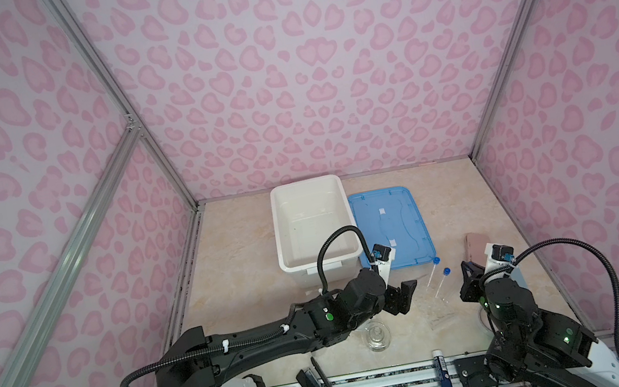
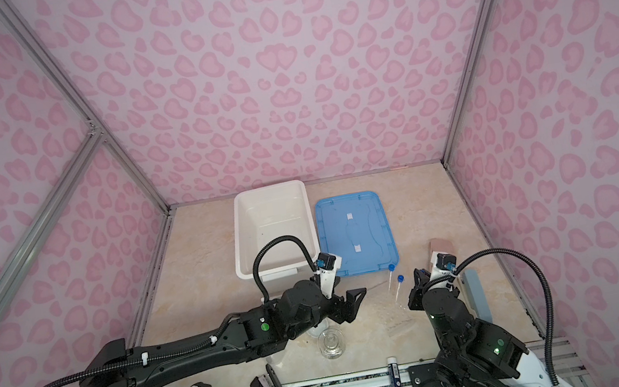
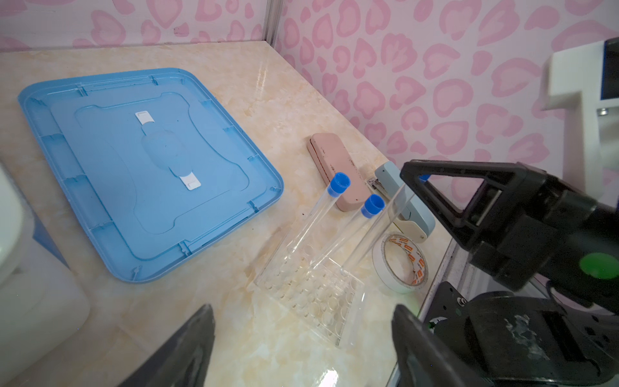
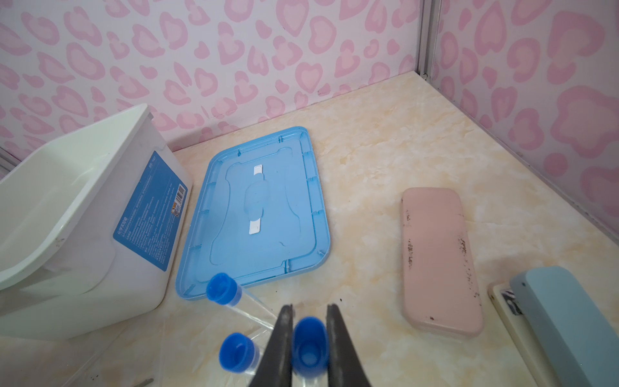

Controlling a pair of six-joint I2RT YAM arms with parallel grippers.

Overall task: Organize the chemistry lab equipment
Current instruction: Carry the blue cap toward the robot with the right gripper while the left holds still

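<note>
Three blue-capped tubes (image 3: 337,184) stood tilted in the clear rack (image 3: 311,295) on the tabletop (image 3: 234,318), and the jaws of the right gripper (image 4: 309,311) pinched one at its cap. The left gripper (image 3: 303,308) hung nearby with jaws spread. The white bin (image 1: 310,219) stood open, its blue lid (image 1: 389,228) flat beside it.

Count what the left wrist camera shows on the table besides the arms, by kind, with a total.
Blue-capped tubes: 3
Clear rack: 1
Blue lid: 1
Pink case: 1
Grey-blue stapler: 1
Tape roll: 1
White bin: 1
Total: 9
</note>
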